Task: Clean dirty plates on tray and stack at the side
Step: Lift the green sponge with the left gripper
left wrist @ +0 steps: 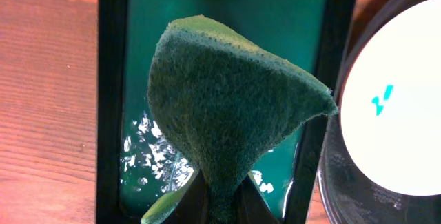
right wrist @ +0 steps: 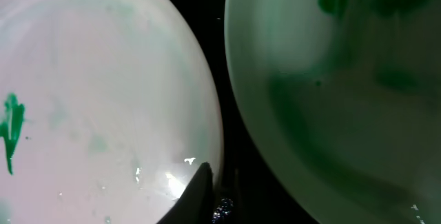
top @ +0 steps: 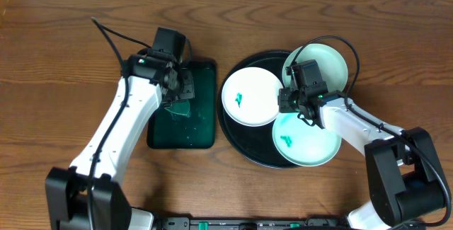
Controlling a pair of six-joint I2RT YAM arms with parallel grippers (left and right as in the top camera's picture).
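sponge (left wrist: 227, 114): green, clenched in left gripper (left wrist: 220, 207), held over green tray (left wrist: 110, 114) just left of tray; probably soaked in the water there for scrubbing.
tray (top: 241, 141): black, round; holds all the dirty ware.
plates (top: 251, 97): three, all on tray, none stacked aside yet.
left plate (top: 241, 110): teal smear.
near plate (top: 306, 145): smeared too.
far plate (top: 327, 60): overhangs tray's far-right rim.
right gripper (top: 299, 106): over tray's middle, among plates, jaws closed at one rim; can't tell if pinching it. Likely steadying a plate for wiping.
stage: early, I'd say.
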